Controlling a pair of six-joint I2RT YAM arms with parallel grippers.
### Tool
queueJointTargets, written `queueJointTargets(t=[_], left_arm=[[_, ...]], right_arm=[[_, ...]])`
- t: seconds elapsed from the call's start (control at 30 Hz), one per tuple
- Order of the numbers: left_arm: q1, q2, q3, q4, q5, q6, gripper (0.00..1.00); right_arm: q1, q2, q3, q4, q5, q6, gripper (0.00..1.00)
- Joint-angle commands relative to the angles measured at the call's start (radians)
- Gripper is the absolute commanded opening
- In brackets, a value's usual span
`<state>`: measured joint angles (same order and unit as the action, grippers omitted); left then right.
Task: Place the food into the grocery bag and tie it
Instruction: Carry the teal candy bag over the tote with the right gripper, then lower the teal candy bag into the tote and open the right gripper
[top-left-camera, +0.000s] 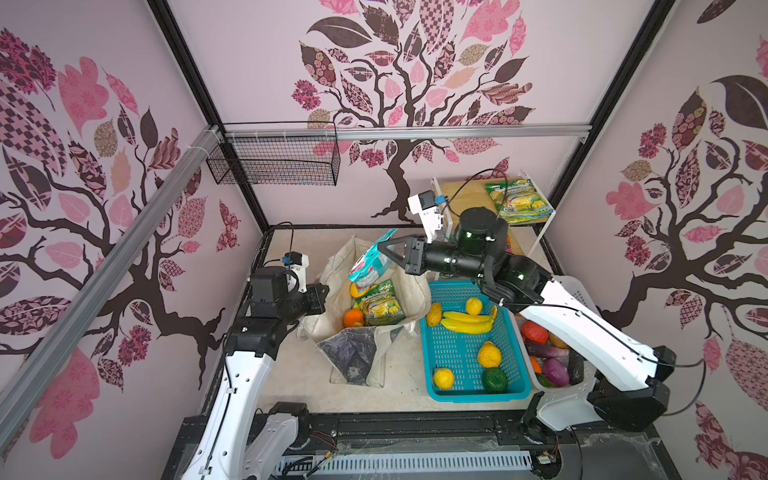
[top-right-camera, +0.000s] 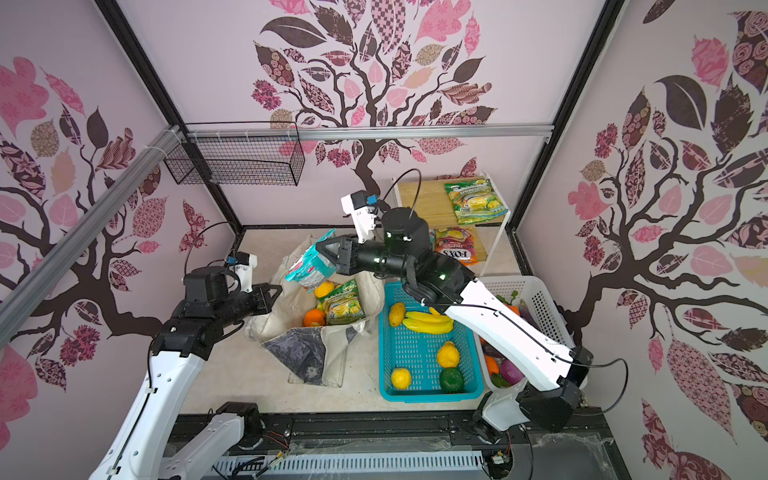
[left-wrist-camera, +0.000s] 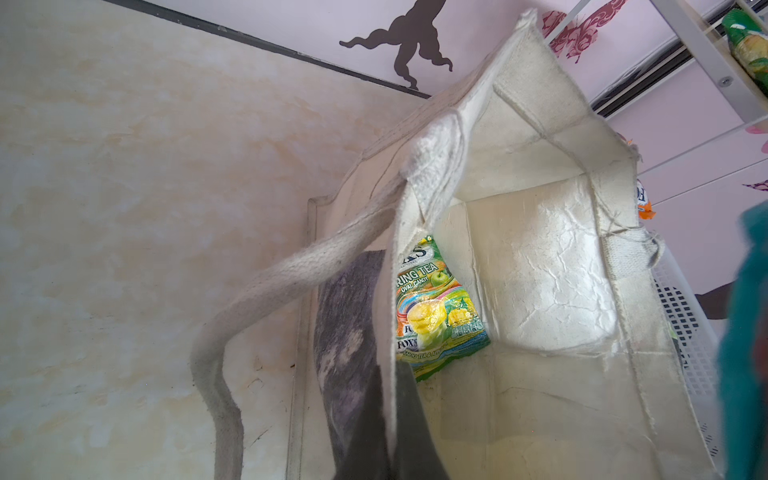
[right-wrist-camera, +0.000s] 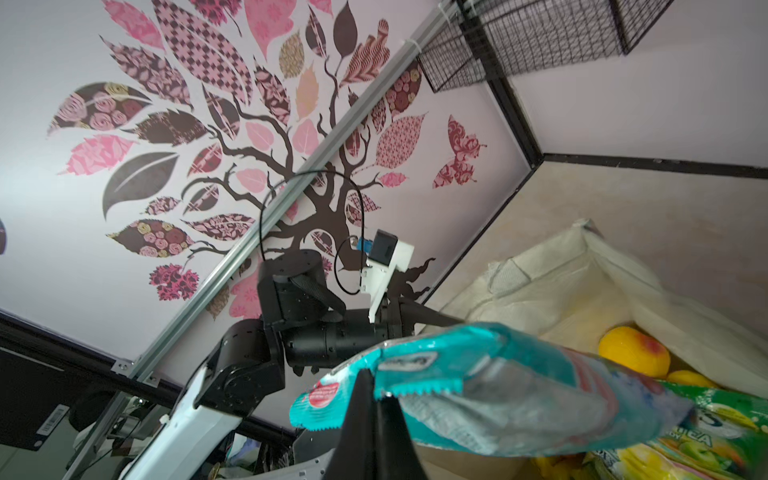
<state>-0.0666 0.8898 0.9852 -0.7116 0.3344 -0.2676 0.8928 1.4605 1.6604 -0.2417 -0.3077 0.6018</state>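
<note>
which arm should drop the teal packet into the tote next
Right: the right hand grips the glossy teal snack packet above the open cream canvas tote, whose rim the left hand pinches.

Bag (top-left-camera: 349, 353): one.
Baskets: three; teal basket (top-left-camera: 457, 392) at 3 o'clock of bag, white basket (top-right-camera: 523, 291), wire basket (top-left-camera: 274, 164).
Packets: four; teal packet (top-left-camera: 368, 259), green packet (top-left-camera: 380, 307) in bag, second green packet (top-left-camera: 517, 199) and orange packet (top-right-camera: 455, 246) on rack (top-left-camera: 465, 199).
Fruit (top-left-camera: 489, 354) in teal basket: six, banana bunch (top-left-camera: 467, 323) as one.
Fruit showing in bag: at least three.
Vegetables in white basket: partly hidden, no count.
Robot arms: two; left arm (top-left-camera: 232, 386), right arm (top-left-camera: 582, 332).
</note>
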Motion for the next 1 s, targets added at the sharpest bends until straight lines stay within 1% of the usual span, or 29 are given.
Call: queueJointTargets(t=[0.0, 0.13, 0.27, 0.37, 0.47, 0.53, 0.67, 0.77, 0.97], left_arm=[[-0.002, -0.019, -0.024, 0.018, 0.015, 0.006, 0.0], [-0.002, -0.021, -0.026, 0.024, 0.014, -0.005, 0.0], [-0.002, -0.026, -0.028, 0.029, 0.022, -0.012, 0.0], [-0.002, -0.029, -0.029, 0.032, 0.025, -0.014, 0.0], [-0.002, -0.029, -0.031, 0.032, 0.026, -0.015, 0.0], [-0.002, -0.024, -0.031, 0.032, 0.029, -0.016, 0.0], [-0.002, -0.018, -0.031, 0.032, 0.035, -0.015, 0.0], [-0.002, -0.02, -0.031, 0.032, 0.035, -0.015, 0.0], [-0.001, -0.02, -0.031, 0.032, 0.037, -0.015, 0.0]], right_arm=[[0.026, 0.042, -0.051, 0.107, 0.071, 0.009, 0.0], [0.035, 0.079, -0.156, 0.23, 0.051, 0.089, 0.0], [0.054, 0.141, -0.167, 0.264, 0.077, 0.114, 0.0], [0.069, 0.183, -0.171, 0.304, 0.131, 0.138, 0.0], [0.106, 0.23, -0.132, 0.264, 0.232, 0.103, 0.0], [0.115, 0.245, -0.154, 0.277, 0.252, 0.126, 0.0], [0.121, 0.238, -0.234, 0.281, 0.279, 0.183, 0.0], [0.142, 0.206, -0.298, 0.271, 0.309, 0.184, 0.0], [0.148, 0.157, -0.393, 0.269, 0.261, 0.201, 0.0]])
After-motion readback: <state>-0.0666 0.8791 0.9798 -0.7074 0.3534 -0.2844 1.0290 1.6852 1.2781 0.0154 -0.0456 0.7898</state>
